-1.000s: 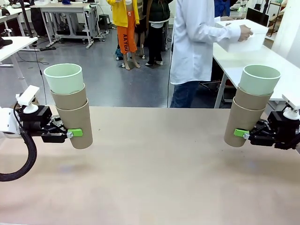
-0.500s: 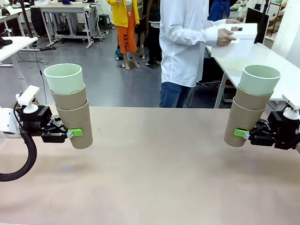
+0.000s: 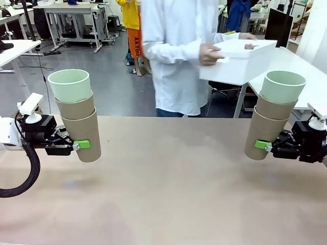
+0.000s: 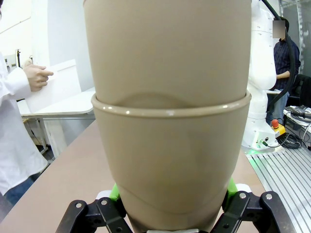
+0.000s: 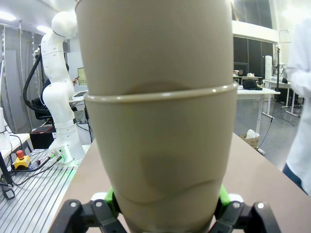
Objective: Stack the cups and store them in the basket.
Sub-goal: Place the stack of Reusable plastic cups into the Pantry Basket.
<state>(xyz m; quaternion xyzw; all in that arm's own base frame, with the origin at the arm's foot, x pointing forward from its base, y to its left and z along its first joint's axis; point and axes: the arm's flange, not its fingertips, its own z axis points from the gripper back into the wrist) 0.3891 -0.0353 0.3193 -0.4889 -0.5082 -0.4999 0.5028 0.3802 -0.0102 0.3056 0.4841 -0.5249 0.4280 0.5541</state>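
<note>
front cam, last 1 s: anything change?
The person walked toward picture left, carrying the white basket in both hands away from the side table and closer to our table; it now hangs lower in the picture. Unchanged: left gripper with jaws shut on the left cup stack, right gripper with jaws shut on the right cup stack.

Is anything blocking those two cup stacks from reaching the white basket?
Nothing visible does. The left end effector holds the left stack, the right end effector the right stack; the person holds the basket up beyond the table.
</note>
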